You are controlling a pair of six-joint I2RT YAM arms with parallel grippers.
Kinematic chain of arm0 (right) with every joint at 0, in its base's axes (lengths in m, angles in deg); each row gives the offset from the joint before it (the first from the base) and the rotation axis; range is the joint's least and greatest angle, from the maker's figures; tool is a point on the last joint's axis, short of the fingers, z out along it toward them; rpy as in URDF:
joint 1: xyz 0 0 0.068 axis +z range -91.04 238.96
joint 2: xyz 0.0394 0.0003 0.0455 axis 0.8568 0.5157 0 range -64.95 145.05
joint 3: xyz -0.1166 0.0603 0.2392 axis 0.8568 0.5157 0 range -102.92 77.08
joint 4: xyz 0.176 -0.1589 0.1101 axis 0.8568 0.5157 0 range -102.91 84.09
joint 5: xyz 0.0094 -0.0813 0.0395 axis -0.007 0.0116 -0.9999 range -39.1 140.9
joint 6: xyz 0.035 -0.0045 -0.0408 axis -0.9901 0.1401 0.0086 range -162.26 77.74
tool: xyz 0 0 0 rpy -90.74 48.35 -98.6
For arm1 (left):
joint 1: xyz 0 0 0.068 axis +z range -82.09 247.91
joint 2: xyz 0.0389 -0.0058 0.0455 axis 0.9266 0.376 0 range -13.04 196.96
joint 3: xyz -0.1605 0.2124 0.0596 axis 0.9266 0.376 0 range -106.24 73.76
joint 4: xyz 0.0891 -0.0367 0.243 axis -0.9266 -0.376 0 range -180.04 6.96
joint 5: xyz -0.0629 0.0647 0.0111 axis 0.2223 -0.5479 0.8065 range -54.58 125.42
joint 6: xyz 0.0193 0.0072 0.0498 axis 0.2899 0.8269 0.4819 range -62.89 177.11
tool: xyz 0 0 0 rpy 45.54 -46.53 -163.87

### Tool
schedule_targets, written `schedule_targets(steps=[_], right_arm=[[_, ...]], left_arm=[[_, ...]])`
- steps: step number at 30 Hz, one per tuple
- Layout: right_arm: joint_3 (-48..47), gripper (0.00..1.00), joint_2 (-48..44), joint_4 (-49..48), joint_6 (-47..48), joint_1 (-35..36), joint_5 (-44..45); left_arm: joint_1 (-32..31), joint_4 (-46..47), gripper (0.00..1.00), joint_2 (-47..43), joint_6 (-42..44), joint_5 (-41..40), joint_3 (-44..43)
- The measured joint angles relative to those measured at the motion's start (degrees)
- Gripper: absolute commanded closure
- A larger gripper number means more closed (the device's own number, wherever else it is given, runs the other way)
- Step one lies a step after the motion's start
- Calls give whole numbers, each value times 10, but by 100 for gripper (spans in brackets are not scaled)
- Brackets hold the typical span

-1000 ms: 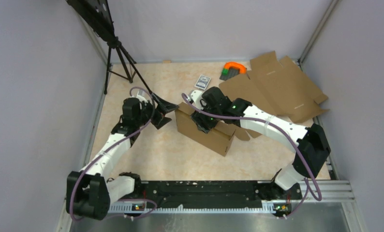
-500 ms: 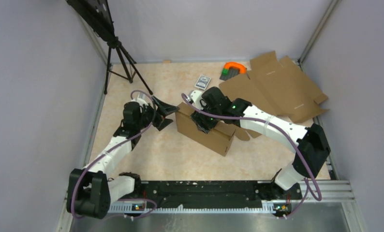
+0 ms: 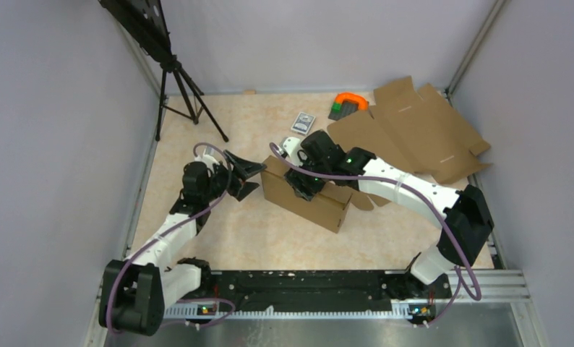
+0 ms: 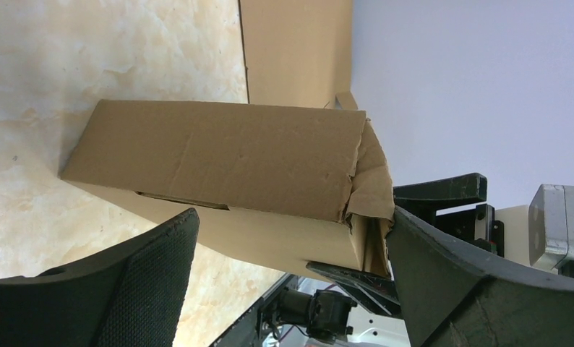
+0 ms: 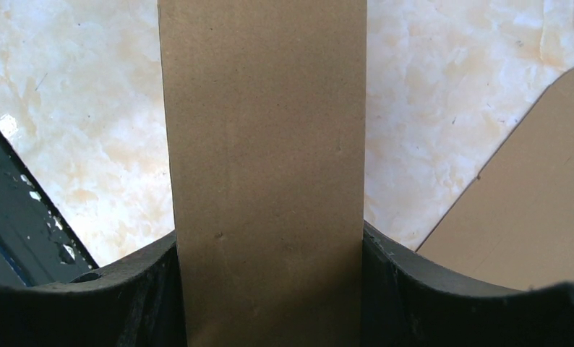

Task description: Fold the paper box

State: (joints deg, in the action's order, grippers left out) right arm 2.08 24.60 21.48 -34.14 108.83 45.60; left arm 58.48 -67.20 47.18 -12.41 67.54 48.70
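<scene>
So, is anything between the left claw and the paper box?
Nothing visible. The left claw is open just off one end of the paper box, with only bare tabletop between them. The right claw is clamped on the box's wall.

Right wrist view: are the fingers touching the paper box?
Touching. The right wrist view shows a panel of the paper box wedged between both right fingers, its two edges flush against them with no gap.

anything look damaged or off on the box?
Yes: the paper box has a crumpled, ragged corner, visible in the left wrist view just ahead of the open left gripper. The cardboard there is buckled rather than cleanly creased.
</scene>
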Motion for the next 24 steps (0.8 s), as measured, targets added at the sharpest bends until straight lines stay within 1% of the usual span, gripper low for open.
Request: schedule_targets(steps=[2, 4, 5, 7, 8, 9, 12, 17, 21, 22, 24], right_arm=[[0, 46, 0, 0, 2, 0, -2], [0, 39, 0, 0, 3, 0, -2], [0, 31, 1, 1, 4, 0, -2], [-2, 13, 1, 3, 3, 0, -2], [-2, 7, 4, 8, 2, 0, -3], [-2, 4, 7, 14, 0, 0, -2], [-2, 3, 12, 19, -5, 0, -1], [-13, 2, 5, 25, -14, -1, 0], [-35, 2, -13, 42, -22, -1, 2], [-39, 2, -22, 46, -24, -1, 4], [-44, 1, -47, 52, -29, -1, 12]], left_arm=[[0, 0, 3, -1, -1, 1, 1], [0, -4, 2, -1, 4, 5, -2], [1, -20, 2, -1, 13, 11, -9], [1, -74, 2, -1, 54, 17, -42], [1, -103, 2, -1, 78, 19, -60], [0, -145, 2, -1, 110, 17, -87], [-2, -230, 2, -1, 185, 14, -157], [-2, -303, 3, 0, 251, 14, -222], [-2, -351, 13, 3, 284, 15, -246], [-2, -369, 18, 5, 293, 15, -255], [-2, -400, 31, 6, 310, 15, -282]])
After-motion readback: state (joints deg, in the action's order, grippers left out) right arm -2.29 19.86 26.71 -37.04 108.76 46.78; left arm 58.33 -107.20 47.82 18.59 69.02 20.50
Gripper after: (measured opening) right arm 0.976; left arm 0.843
